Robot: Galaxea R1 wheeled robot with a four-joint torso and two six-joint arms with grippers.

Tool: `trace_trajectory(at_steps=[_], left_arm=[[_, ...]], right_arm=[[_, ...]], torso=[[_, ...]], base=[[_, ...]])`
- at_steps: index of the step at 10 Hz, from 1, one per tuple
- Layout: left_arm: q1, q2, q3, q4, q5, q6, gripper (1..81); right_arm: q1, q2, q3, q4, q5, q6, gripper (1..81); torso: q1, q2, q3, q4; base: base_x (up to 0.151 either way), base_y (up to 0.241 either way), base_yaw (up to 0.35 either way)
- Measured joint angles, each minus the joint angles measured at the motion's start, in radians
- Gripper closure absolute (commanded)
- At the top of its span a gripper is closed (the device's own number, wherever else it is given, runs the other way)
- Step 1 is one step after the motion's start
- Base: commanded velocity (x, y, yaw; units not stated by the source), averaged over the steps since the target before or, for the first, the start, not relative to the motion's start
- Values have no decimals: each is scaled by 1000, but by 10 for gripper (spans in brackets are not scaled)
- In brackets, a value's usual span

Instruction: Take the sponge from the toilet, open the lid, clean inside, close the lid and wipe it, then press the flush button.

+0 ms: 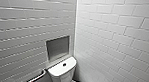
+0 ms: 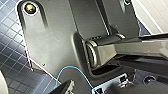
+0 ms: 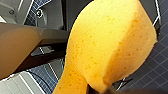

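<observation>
The right fingers (image 3: 93, 89) pinch the orange, peanut-shaped soft sponge (image 3: 110, 42) (most of it bulges beyond them), so a firm, even squeeze seems wise while approaching the white glossy ceramic toilet (image 1: 63, 72).

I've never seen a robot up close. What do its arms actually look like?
Mostly dark grey. On the left arm: a wide flat plate with a round brass-coloured fitting at a corner, a boxy grey jointed bar meeting a metal-ringed round joint, and a thin blue cable looping across. The right arm's bar looks blurred and brownish.
</observation>
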Motion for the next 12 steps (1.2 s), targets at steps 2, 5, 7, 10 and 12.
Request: trace_trajectory(at_steps=[2,5,7,10,12], left_arm=[[0,2,0,0,0,0,10],[-1,2,0,0,-1,0,10],[1,2,0,0,0,0,10],[0,2,0,0,-2,0,10],[-5,2,0,0,-2,0,10]], right_arm=[[0,1,-5,0,1,0,811],[2,5,-7,0,1,0,811],[-1,5,-13,0,1,0,811],[0,9,-15,0,2,0,811],[3,11,-15,0,4,0,811]], torso=[[0,0,0,0],[0,0,0,0],[0,0,0,0],[1,0,0,0],[1,0,0,0]], base=[[91,0,0],[91,0,0],[82,0,0],[46,0,0],[0,0,0]])
